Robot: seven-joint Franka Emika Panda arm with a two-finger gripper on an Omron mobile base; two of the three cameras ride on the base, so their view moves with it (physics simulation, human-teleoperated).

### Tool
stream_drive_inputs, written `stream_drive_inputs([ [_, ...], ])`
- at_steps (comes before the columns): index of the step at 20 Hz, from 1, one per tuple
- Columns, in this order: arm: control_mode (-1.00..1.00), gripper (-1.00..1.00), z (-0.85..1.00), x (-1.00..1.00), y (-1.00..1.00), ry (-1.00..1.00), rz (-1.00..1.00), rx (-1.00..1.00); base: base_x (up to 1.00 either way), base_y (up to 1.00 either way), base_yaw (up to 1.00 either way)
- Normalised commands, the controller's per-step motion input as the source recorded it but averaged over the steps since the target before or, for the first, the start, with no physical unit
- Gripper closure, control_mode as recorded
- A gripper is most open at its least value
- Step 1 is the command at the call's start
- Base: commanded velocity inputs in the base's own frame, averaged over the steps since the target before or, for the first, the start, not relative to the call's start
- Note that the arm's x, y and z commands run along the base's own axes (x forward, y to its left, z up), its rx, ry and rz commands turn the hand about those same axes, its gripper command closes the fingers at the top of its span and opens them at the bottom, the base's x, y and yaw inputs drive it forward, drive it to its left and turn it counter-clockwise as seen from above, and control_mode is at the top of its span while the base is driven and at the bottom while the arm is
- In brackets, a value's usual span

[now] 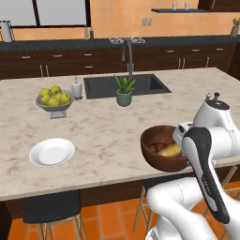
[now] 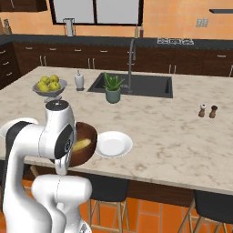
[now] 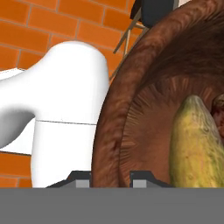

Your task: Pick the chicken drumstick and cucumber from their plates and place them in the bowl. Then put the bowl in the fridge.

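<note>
My gripper is shut on the thick rim of the dark brown bowl, one fingertip on each side of the rim. The bowl hangs at the counter's front edge, partly past it, beside my white forearm. Inside it lie the yellow-green cucumber and the reddish-brown chicken drumstick. From the right base view the bowl and the cucumber peek out behind my arm. One white plate sits bare at the left, and another plate sits bare just right of the bowl. The fridge is out of view.
A grey footed bowl of yellow-green fruit, a soap dispenser, a potted plant and the sink stand further back on the island. Salt and pepper shakers are at the right. Stools stand below the counter's front edge.
</note>
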Motion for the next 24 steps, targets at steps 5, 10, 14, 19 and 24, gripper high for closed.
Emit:
stream_drive_inputs([
  [5,1.0,1.0,0.0,-0.03,0.0,0.0,0.0,0.0,-0.6,0.0,-0.01],
  [10,1.0,1.0,0.0,0.0,0.0,0.0,0.0,0.0,-0.36,0.0,-0.45],
  [14,1.0,1.0,0.0,0.0,0.0,0.0,0.0,0.0,0.0,0.06,-0.88],
  [19,1.0,1.0,0.0,0.0,0.0,0.0,0.0,0.0,0.0,0.03,-0.94],
  [24,1.0,1.0,0.0,0.0,0.0,0.0,0.0,0.0,0.08,0.0,-0.9],
])
